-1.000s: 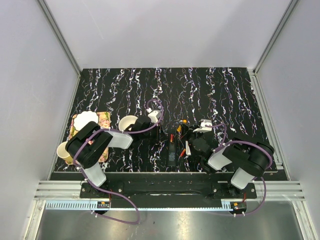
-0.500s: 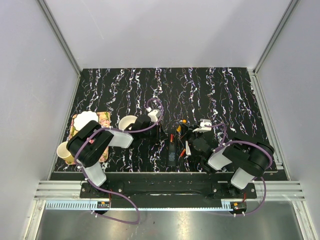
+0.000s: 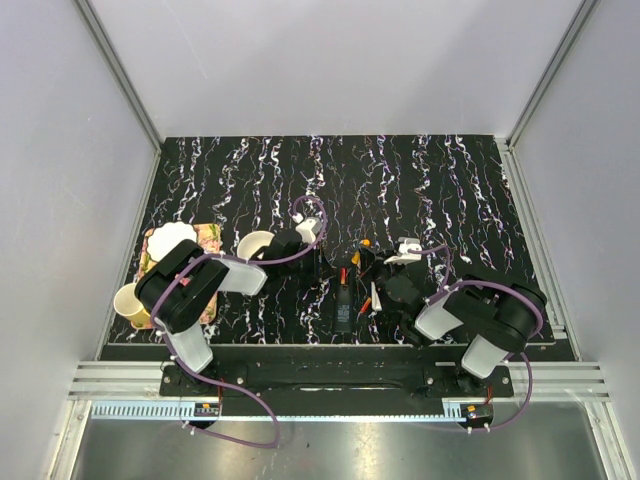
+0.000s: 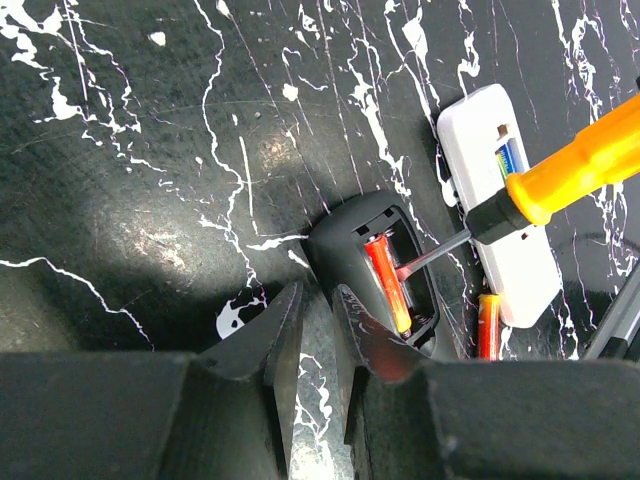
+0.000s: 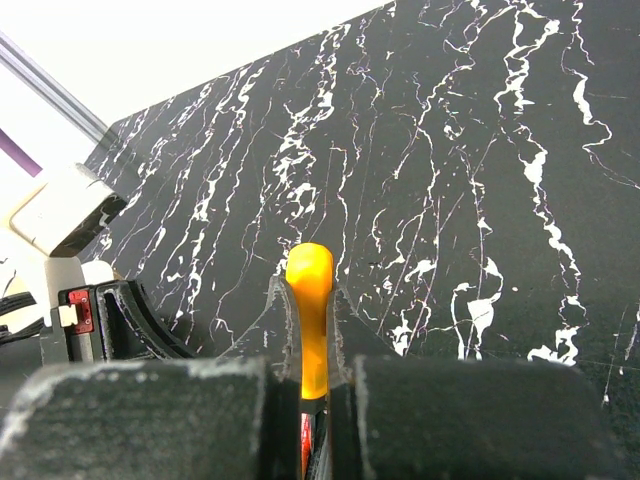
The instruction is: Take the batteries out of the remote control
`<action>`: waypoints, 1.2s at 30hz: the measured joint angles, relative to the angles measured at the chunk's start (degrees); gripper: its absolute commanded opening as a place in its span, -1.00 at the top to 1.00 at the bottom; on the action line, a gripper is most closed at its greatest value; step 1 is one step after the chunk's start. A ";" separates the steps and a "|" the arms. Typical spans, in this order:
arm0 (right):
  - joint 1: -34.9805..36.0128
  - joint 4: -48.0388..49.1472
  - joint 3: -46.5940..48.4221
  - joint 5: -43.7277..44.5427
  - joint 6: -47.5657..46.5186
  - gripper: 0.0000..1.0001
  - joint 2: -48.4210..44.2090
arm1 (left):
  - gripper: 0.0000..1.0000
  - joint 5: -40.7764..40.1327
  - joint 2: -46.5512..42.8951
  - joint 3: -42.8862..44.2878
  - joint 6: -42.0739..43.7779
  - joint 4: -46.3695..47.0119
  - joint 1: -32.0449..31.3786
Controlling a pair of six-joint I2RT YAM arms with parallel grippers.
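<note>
In the left wrist view a white remote control [image 4: 500, 215] lies face down, with a green and blue battery [image 4: 511, 156] showing in its slot. Beside it lies a black remote [image 4: 350, 250] with its compartment open and an orange-red battery [image 4: 385, 285] inside. My right gripper [image 5: 311, 320] is shut on an orange screwdriver [image 5: 310, 290]. The screwdriver's shaft tip [image 4: 412, 267] touches that orange-red battery. Another orange battery [image 4: 487, 327] lies loose by the white remote. My left gripper [image 4: 318, 325] has a narrow empty gap between its fingers, and its right finger sits at the black remote's near edge.
A white cup [image 3: 255, 245] stands by the left arm. A yellowish cup [image 3: 128, 305] and a floral tray [image 3: 205, 240] holding a white dish sit at the far left. The black remote [image 3: 344, 305] lies between the two grippers near the table's front edge.
</note>
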 measured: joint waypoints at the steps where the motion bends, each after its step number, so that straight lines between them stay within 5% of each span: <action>1: 0.00 0.15 0.00 0.02 0.04 1.00 0.11 | 0.53 0.00 0.04 0.02 -0.02 0.09 0.04; 23: -0.48 6.10 -3.54 5.18 15.21 1.00 5.44 | 0.56 0.02 0.39 0.04 -0.85 0.85 0.15; 36: -0.52 5.46 -3.39 4.61 12.70 1.00 4.42 | 0.42 0.00 -0.28 0.04 -0.33 -0.07 0.13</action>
